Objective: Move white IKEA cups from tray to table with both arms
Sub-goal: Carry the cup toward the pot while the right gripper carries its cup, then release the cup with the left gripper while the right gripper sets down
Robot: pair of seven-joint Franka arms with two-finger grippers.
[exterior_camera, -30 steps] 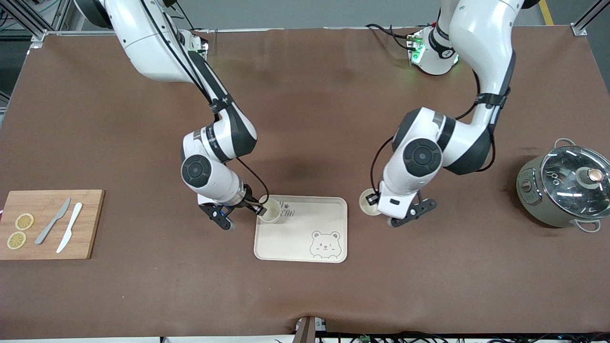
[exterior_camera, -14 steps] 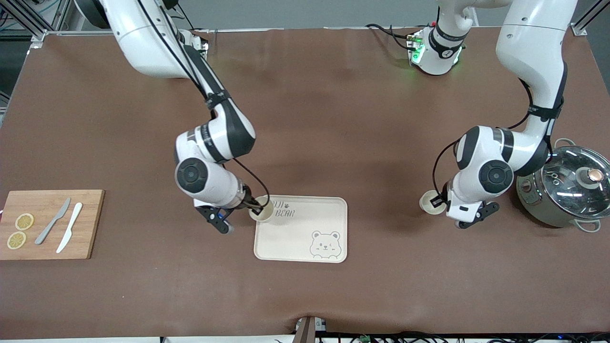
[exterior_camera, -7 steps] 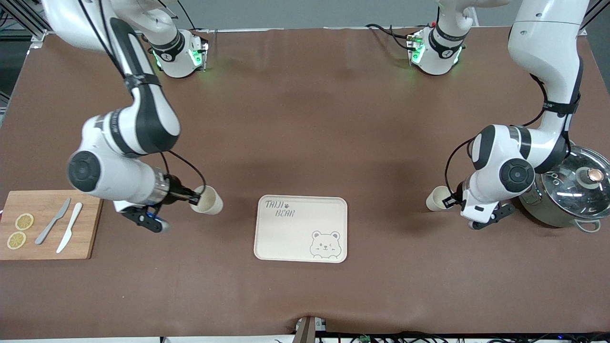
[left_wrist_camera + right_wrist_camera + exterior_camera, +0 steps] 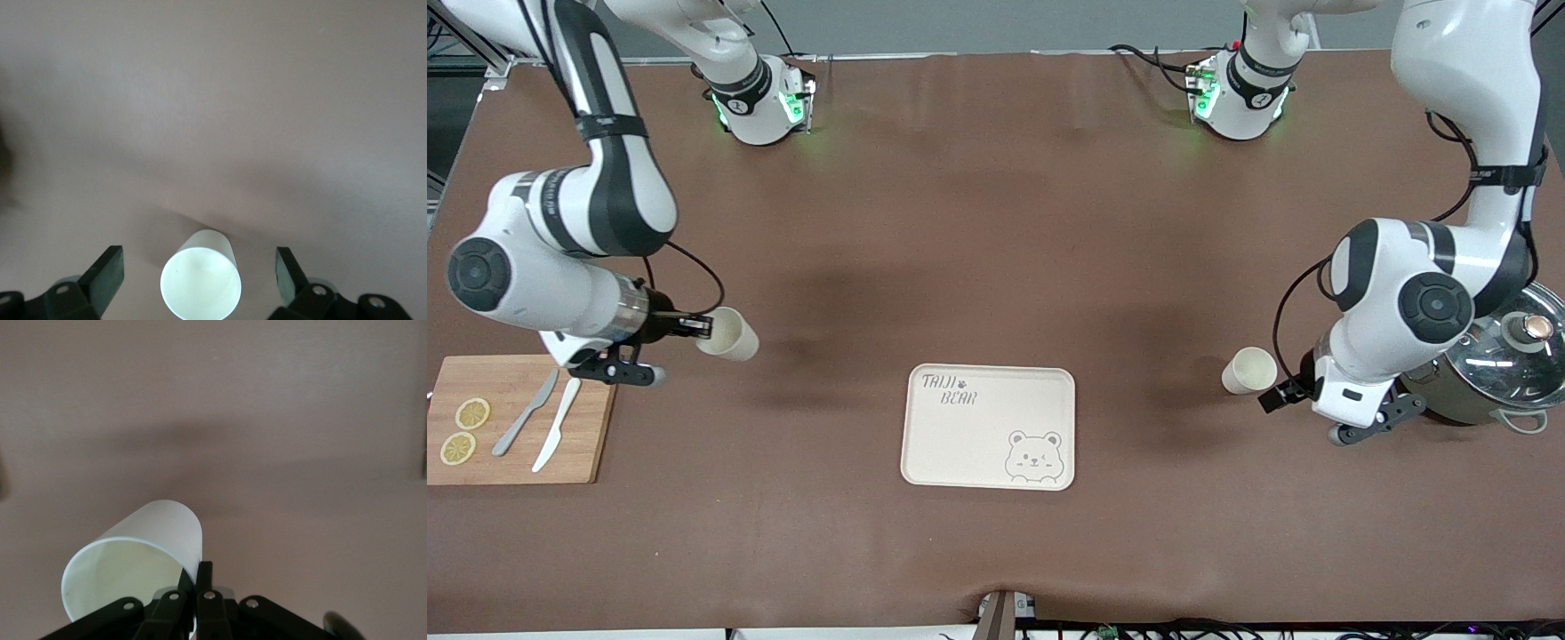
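The tray point(image 4: 989, 427) is seen bare of cups, lying nearer the front camera at mid-table.

One cup point(image 4: 1248, 370) is found upright on the table point(image 4: 996, 222), toward the left arm's end, beside the pot point(image 4: 1489, 364). The left gripper point(image 4: 1288, 396) is placed just beside it with jaws spread wide — in the left wrist view the cup point(image 4: 200, 283) is seen between the two fingers point(image 4: 107, 273) with clear gaps on both sides, so it is judged released.

The second cup point(image 4: 727, 334) is carried tilted by the right gripper point(image 4: 692, 326), over bare table beside the cutting board point(image 4: 516, 418). The jaws are closed narrowly on its rim; in the right wrist view the wall of the cup point(image 4: 133, 563) is pinched at the lip.

Handling, as judged: the cups are taken to be light, rigid and smooth — possibly breakable if dropped. A rim pinch lets the cup swing, as the tilt suggests. A lower hold across the body would be steadier; otherwise the cup should be levelled before it is set down.
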